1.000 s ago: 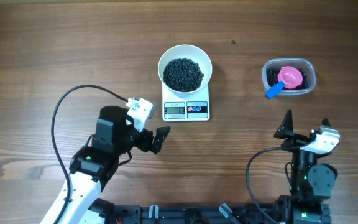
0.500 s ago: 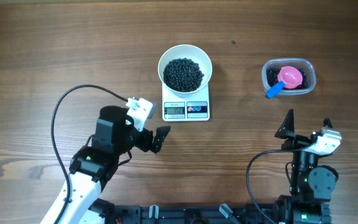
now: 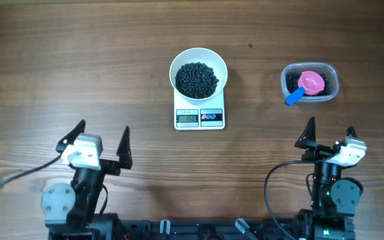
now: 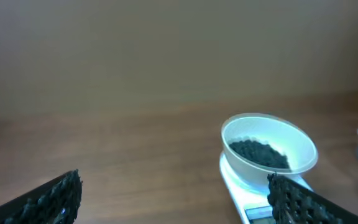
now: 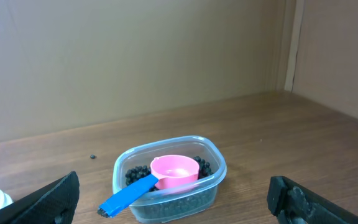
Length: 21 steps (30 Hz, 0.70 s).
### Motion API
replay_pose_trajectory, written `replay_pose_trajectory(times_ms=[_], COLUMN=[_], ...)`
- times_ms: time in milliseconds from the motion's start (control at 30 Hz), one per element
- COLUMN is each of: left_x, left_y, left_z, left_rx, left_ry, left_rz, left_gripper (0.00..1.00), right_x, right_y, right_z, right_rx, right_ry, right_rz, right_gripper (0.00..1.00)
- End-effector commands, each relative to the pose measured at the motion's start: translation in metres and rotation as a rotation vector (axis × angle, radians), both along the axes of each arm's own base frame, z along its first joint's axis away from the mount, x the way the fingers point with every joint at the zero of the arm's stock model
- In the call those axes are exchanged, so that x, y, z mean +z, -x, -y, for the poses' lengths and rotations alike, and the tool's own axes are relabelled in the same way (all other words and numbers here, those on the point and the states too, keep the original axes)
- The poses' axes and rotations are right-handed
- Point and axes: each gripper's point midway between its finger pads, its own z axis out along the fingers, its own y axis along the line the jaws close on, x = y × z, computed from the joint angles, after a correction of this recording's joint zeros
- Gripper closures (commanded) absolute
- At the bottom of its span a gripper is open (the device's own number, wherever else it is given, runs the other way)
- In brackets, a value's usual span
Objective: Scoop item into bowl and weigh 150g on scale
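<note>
The white bowl [image 3: 199,59] sits on the white scale [image 3: 199,117] at the table's middle back, and a pile of black beads [image 3: 197,79] fills it. The left wrist view shows the bowl [image 4: 291,144] with the beads [image 4: 258,152] on the scale [image 4: 238,186] to the right. My left gripper [image 3: 96,141] is open near the front left, nothing between its fingers [image 4: 55,196]. At the front right my right gripper [image 3: 330,134] is open and empty, well short of the tub.
A clear plastic tub [image 3: 309,82] at the back right holds more black beads and a pink scoop with a blue handle [image 3: 304,86]. The right wrist view shows the tub [image 5: 169,180] and scoop [image 5: 166,174] ahead. One stray bead [image 3: 250,45] lies behind.
My left arm has pulled back from beside the scale to the front left and now points straight ahead. The right arm, bowl and scale have stayed put.
</note>
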Motion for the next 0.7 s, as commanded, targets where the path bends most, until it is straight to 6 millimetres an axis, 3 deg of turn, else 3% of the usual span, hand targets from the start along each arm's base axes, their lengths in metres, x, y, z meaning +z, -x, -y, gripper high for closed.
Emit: replay_pose_trajectory(times_ms=[0,267,433,500,667], left_x=[-0.021,-0.05,-0.076,-0.097,-0.097], left_y=[-0.005,-0.018,-0.022,-0.021,-0.021], left_z=[-0.014,-0.05,-0.052,-0.052,-0.052], left_rx=[0.066,0.235,0.249,0.252,0.253], left_ry=[-0.001,0.061,0.057,0.059,0.059], left_rz=[0.047,0.172,0.111,0.022,0.024], left_gripper=[0.0,0.0,0.0,0.0,0.0], right_x=[0.002,0.002,0.002,0.002,0.002], right_y=[0.0,0.0,0.0,0.0,0.0], right_z=[-0.003,-0.003,-0.003,-0.003,-0.003], right_rx=[0.016,0.016,0.016,0.016,0.016], right_ry=[0.016,0.016,0.015,0.016,0.016], right_rz=[0.006,0.007,0.007,0.007,0.007], right_gripper=[0.0,0.0,0.0,0.0,0.0])
